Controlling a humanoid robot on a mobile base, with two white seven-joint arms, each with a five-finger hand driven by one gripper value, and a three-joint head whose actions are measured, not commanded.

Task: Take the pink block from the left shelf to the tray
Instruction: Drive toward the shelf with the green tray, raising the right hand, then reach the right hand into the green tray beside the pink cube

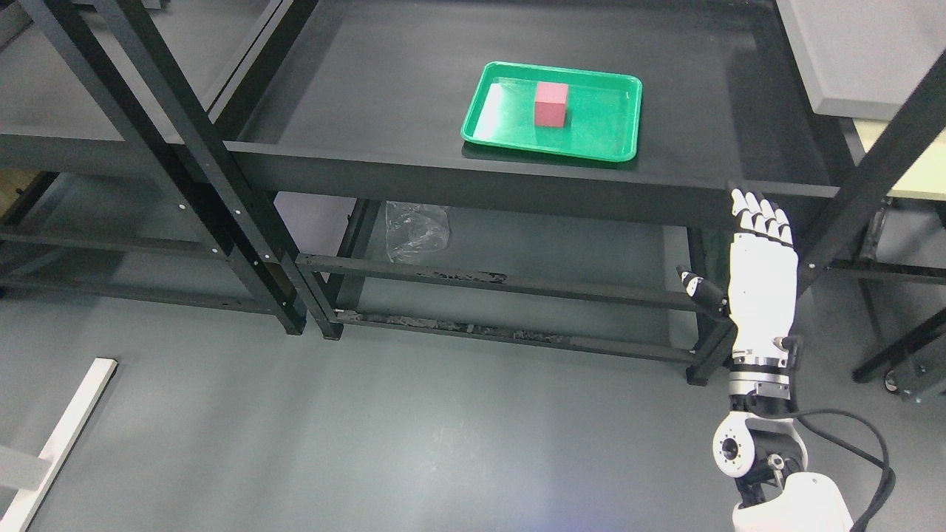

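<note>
Pink block (551, 104) in green tray (488, 118); right hand (761, 273) flat-open, empty, prob. below shelf edge.

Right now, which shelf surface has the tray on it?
The top shelf of the right-hand rack: it carries the green tray holding the pink block. The lower shelf has only a clear plastic bag.

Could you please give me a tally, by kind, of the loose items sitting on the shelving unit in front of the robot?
Pink block: 1, resting inside the tray
Green tray: 1, on the top shelf
Clear plastic bag: 1, crumpled on the lower shelf
Total: 3
</note>
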